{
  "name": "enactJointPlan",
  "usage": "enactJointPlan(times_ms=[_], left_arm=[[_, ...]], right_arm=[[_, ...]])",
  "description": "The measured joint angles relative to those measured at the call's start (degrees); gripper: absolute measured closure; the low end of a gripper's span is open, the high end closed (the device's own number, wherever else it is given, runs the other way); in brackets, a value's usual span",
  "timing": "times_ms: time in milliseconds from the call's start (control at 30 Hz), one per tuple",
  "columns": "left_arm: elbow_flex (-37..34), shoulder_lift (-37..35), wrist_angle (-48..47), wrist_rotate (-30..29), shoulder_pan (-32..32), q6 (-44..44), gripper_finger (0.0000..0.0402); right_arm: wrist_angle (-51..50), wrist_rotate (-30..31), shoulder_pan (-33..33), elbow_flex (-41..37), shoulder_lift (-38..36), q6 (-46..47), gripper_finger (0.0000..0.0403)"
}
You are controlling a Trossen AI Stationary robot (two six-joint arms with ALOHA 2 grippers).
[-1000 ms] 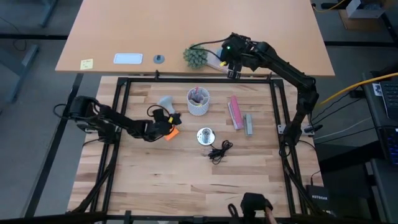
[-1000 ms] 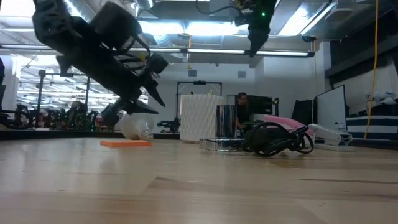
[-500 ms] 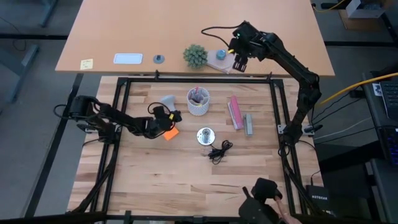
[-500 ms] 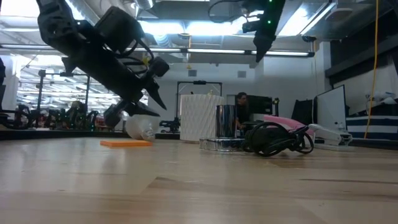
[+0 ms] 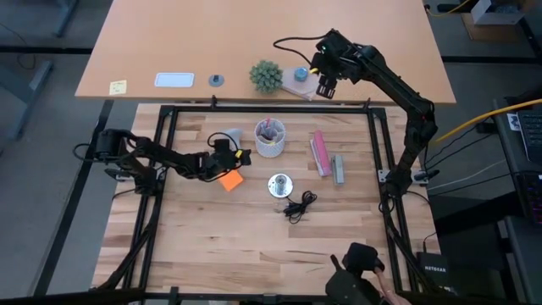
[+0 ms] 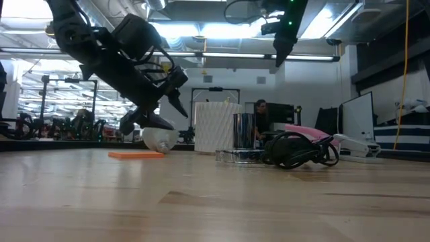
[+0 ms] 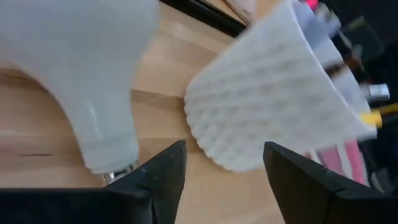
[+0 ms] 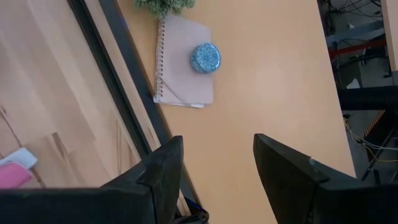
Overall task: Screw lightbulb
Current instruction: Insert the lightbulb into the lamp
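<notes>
light: bright, even, from ceiling strips [image 6: 222,30] seen in the low view
glare: ceiling strips blown out
shadows: soft, faint on the worktop [image 5: 254,229]
blur: lightbulb [image 7: 81,68] and cup [image 7: 267,106] out of focus in the left wrist view

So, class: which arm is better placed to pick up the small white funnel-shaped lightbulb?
Left. Its open gripper sits right beside the lightbulb; the right gripper hovers over the far tan table.

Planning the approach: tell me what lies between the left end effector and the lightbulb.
Nothing: the left wrist view shows bare wood between the open left end effector and the lightbulb.
</notes>
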Motion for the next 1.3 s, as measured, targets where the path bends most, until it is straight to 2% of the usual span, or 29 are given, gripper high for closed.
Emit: enactJointPlan(times_ms=[67, 133, 367, 533, 700, 933, 1300], left_arm=[[0.02, 0.00, -0.34, -0.02, 0.77, -4.30, 0.0189], [0.02, 0.00, -0.39, 0.00, 1.40, -4.81, 0.0189], [0.04, -3.83, -1.61, 0.08, 2.32, -0.61, 0.0209], [0.04, -10.77, -8.78, 0.44, 2.96, 3.59, 0.0223], [0.07, -14.91, -16.11, 4.67, 5.03, 3.22, 0.0233], [0.04, -15.02, -23.33, 16.84, 9.59, -3.04, 0.0254], [0.02, -14.99, -23.12, 17.81, 12.65, -2.30, 0.0270]], right_arm=[[0.00, -0.16, 0.00, 0.00, 0.00, 0.00, 0.0203], [-0.04, -1.09, 0.00, 0.00, 0.00, 0.01, 0.0203], [-0.17, -3.21, 0.00, 0.00, 0.00, 0.00, 0.0203], [-0.23, -3.28, 0.00, 0.00, 0.00, 0.00, 0.0203], [-0.16, -3.32, 0.00, 0.00, 0.00, 0.00, 0.0203], [0.24, -3.30, 0.00, 0.00, 0.00, -0.02, 0.0203], [0.54, -3.91, 0.00, 0.00, 0.00, 0.00, 0.0203]])
